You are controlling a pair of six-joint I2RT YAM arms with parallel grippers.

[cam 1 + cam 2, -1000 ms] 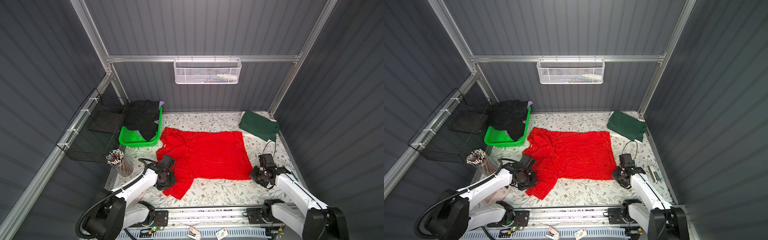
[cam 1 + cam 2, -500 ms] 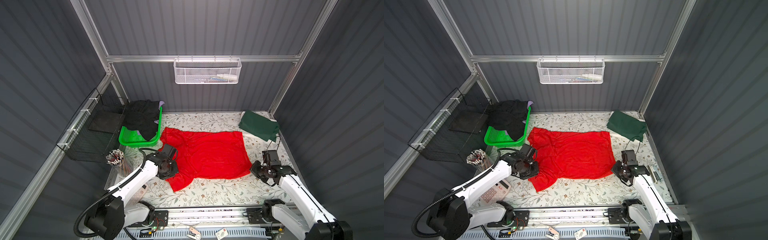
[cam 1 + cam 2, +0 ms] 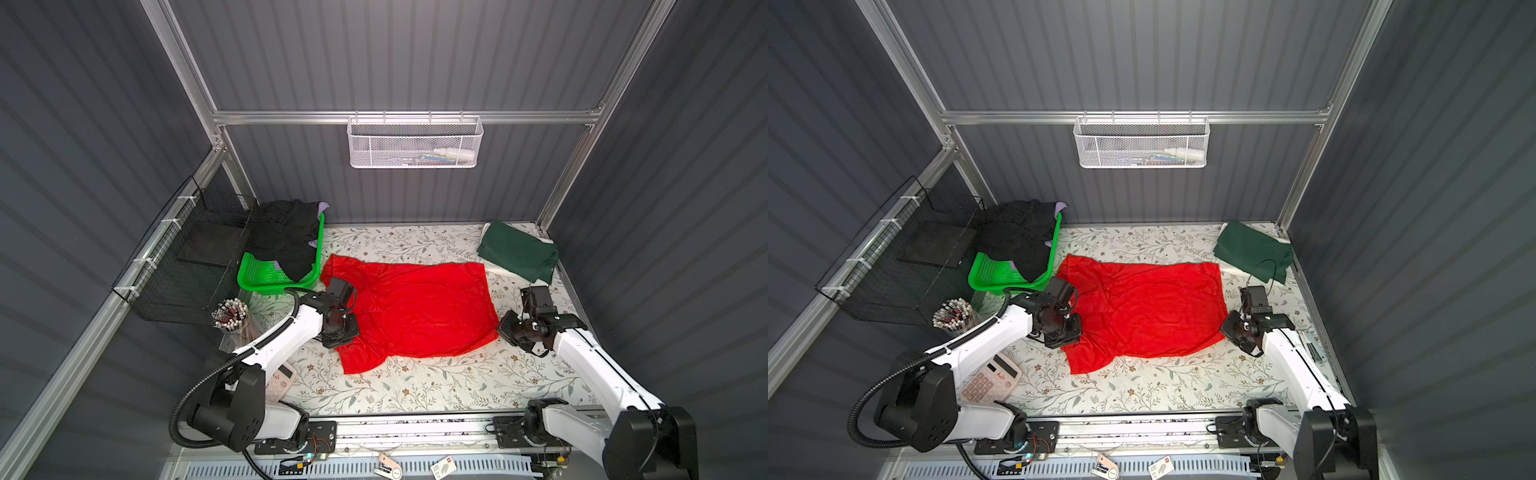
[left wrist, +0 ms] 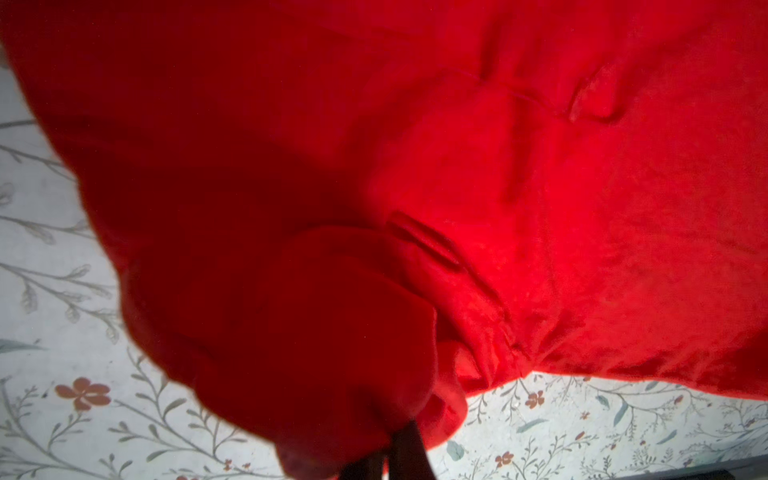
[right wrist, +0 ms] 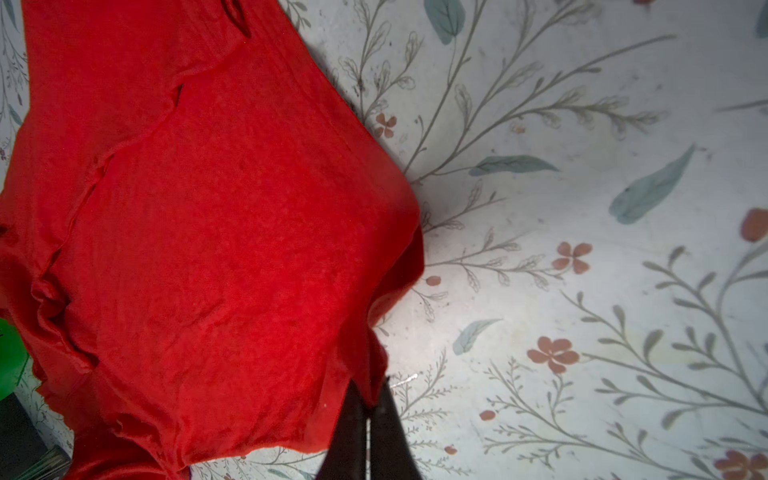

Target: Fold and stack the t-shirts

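On floral table (image 3: 436,388), red t-shirt (image 3: 419,307)

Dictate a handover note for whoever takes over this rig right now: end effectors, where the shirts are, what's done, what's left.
Left end effector: shut on the red t-shirt, at its left edge by the sleeve.
Right end effector: shut on its near right corner.
The red t-shirt lies spread on the table, unfolded.
Dark green t-shirt: folded, far right corner.
Black t-shirt: draped over the green basket, lavender t-shirt peeking out.
Done: green folded.
Left: fold red, stack it, then the basket's shirts.
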